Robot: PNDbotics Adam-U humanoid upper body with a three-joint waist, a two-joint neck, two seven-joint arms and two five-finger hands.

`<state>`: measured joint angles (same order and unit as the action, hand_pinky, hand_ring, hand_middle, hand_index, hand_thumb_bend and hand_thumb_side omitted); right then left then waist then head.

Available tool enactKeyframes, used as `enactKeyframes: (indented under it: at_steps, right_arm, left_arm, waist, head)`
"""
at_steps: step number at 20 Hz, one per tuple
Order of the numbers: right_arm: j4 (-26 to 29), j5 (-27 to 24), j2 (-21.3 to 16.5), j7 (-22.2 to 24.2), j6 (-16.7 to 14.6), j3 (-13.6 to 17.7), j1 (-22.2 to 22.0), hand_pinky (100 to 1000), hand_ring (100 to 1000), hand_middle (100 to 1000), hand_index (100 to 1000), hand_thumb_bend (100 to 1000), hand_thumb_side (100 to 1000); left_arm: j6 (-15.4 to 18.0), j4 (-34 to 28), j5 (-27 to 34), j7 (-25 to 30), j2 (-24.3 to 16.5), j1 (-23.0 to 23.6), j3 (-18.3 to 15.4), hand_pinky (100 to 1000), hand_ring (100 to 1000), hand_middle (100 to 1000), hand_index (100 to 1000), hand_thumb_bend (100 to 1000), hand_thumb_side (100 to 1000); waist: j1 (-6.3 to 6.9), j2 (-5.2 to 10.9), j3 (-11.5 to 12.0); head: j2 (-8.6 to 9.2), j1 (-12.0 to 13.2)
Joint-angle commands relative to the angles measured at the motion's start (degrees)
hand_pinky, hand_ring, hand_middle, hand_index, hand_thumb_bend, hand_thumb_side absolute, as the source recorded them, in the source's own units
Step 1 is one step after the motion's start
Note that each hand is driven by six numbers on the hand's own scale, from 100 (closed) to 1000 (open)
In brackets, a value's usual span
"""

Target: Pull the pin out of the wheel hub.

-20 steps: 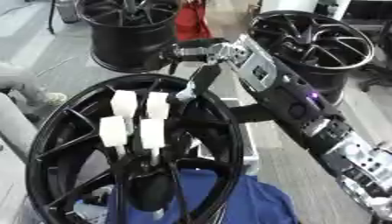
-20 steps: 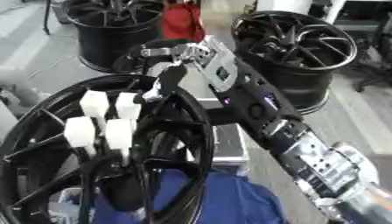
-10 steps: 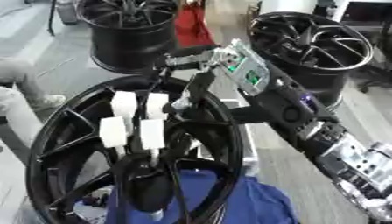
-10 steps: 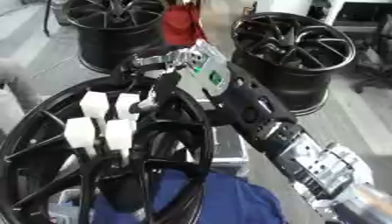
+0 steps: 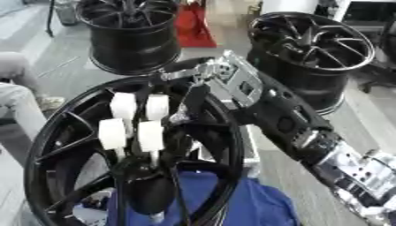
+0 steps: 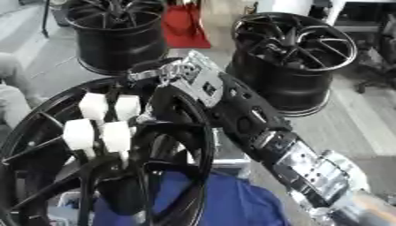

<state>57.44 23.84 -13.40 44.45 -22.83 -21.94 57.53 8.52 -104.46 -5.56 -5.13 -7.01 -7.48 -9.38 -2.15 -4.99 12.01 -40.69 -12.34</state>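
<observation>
A big black wheel hub (image 5: 46, 145) stands on edge close in front of me, filling the lower left of both views. At its centre several white blocks (image 5: 139, 121) sit on thin white stems. My right arm comes up from the lower right, and my right hand (image 5: 203, 76) hangs over the hub's upper rim. Its silver fingers (image 5: 174, 74) stretch left, and one dark finger (image 5: 192, 102) points down beside the white blocks, just right of them. Nothing is held. My left hand shows in no view.
Two more black wheels stand behind, one at the far left (image 5: 131, 35) and one at the far right (image 5: 309, 48). A red object (image 5: 193, 28) lies between them. Blue cloth (image 5: 224, 203) sits under the near hub. A person's legs (image 5: 15, 97) show at the left edge.
My right hand has come down a little, still just over the hub's upper rim beside the white blocks. The hub and blocks have not moved.
</observation>
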Motion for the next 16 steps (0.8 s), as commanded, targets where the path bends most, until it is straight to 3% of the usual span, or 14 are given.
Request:
enactKeyframes:
  at_steps: [1,6,8,12,16]
  right_arm:
    - [-0.34,0.77,0.28,1.35,-2.04,0.16,0.79,656,805,775,860,342,282]
    - [-0.85,0.80,0.54,-0.27,-2.14,0.54,0.86,523,707,707,802,235,188]
    - [-0.74,0.75,0.42,-1.42,-2.00,0.71,1.04,454,633,638,753,103,100]
    - [0.49,0.10,-0.19,-3.65,-1.57,0.94,1.82,356,552,549,677,100,100]
    - [2.84,-1.06,-1.39,-4.44,-0.76,1.03,3.18,308,518,517,649,100,100]
  left_arm:
    - [0.09,-0.91,0.16,0.12,-0.81,-0.66,0.03,574,637,624,802,437,478]
    - [0.09,-0.89,0.16,0.15,-0.77,-0.69,0.04,575,636,624,802,436,479]
    - [0.09,-0.88,0.17,0.14,-0.78,-0.67,0.03,575,636,624,802,435,480]
    - [0.09,-0.84,0.17,0.18,-0.79,-0.68,0.04,576,636,624,803,436,479]
    - [0.07,-0.79,0.15,0.20,-0.86,-0.66,0.04,576,636,624,803,437,478]
  waist:
    - [0.36,0.59,0.08]
    - [0.29,0.57,0.17]
    - [0.26,0.59,0.18]
    - [0.22,0.68,0.15]
    - [0.16,0.95,0.01]
  head:
    - [0.75,-0.25]
    - [0.85,-0.32]
    - [0.85,-0.36]
    - [0.88,-0.35]
    - [0.73,-0.36]
